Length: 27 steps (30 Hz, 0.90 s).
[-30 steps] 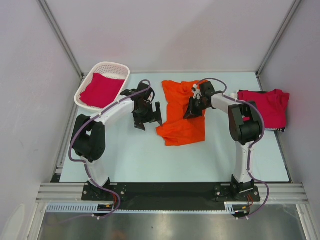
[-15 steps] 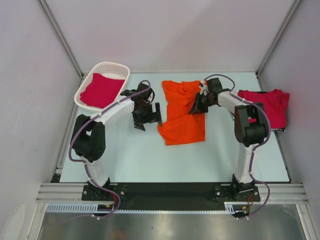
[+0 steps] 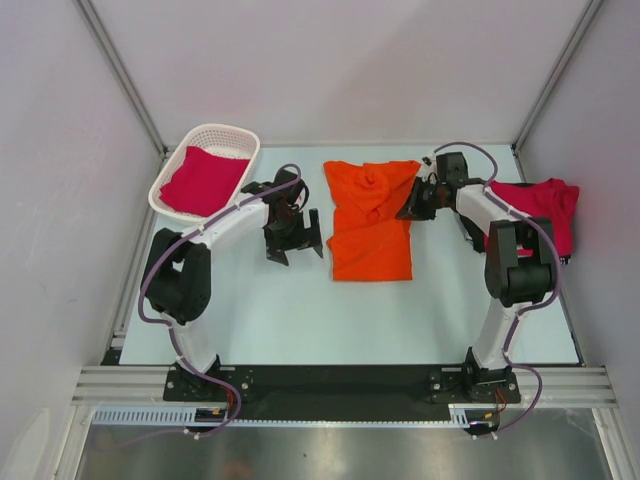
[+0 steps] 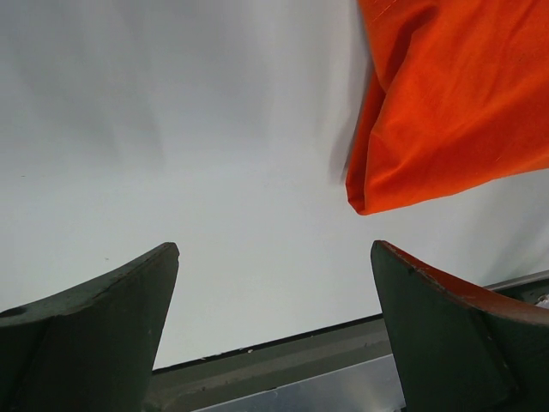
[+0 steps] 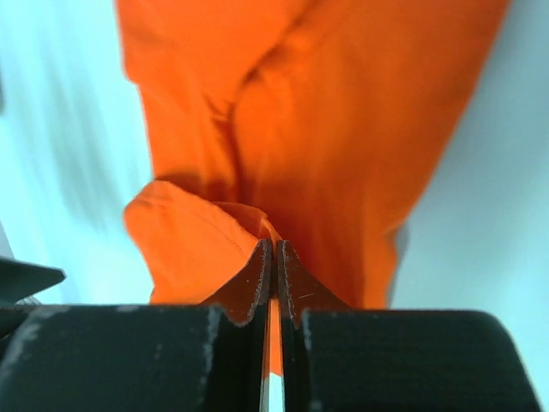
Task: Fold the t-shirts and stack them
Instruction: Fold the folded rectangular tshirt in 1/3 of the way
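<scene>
T-shirts: three pieces of cloth in view, all over the pale table point(image 3: 300, 310).

Orange t-shirt point(image 3: 372, 235): sits mid-table, shifted toward 12 o'clock. Biggest cloth item out there. Lower half flat and roughly rectangular, upper half bunched and wrinkled.

Red t-shirt point(image 3: 555, 215): lies at 3 o'clock of the orange one, near the table's right edge, partly hidden behind the right arm. Looks folded; cannot tell how many layers.

Basket point(image 3: 222, 130): white lattice, parked at the table's 10 o'clock corner, skewed to the table edge. Holds a second red t-shirt point(image 3: 203, 180), lying loosely flat inside.

Left gripper point(image 3: 295, 250): hangs at 9 o'clock of the orange t-shirt, just beside its left edge, apart from it. Fingers spread wide, nothing between them. From the left wrist: only bare table in the gap, corner of the orange t-shirt point(image 4: 463, 94) up at 1 o'clock, past the right-hand fingertip.

Right gripper point(image 3: 410, 207): sits at 2 o'clock on the orange t-shirt's edge. Fingers pinched tight on a fold of orange cloth. From the right wrist: thin orange strip clamped in the slit between the fingers, rest of the orange t-shirt point(image 5: 343, 112) running away toward 12 o'clock, motion-blurred at the sides.
</scene>
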Each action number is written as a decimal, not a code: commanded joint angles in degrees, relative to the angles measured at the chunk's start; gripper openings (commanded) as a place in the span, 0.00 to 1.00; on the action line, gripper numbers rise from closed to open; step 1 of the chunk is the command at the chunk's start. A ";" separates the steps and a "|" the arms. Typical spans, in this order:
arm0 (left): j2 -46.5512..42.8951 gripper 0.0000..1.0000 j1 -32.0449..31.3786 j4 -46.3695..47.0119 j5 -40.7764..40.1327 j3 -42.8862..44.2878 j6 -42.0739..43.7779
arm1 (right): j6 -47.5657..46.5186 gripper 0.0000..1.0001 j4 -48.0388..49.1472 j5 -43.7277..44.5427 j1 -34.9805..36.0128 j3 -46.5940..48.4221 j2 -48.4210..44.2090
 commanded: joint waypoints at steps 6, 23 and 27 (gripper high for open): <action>-1.99 1.00 0.43 0.80 -0.29 0.11 1.05 | 1.48 0.37 -10.85 8.89 -0.33 4.14 7.77; 10.31 0.97 -1.76 16.08 11.39 4.68 -4.13 | 2.80 1.00 -11.91 13.47 -0.32 2.03 -3.92; 12.95 0.95 -2.38 18.29 12.02 6.17 -4.31 | 2.71 1.00 -12.17 13.12 -0.94 0.98 -5.33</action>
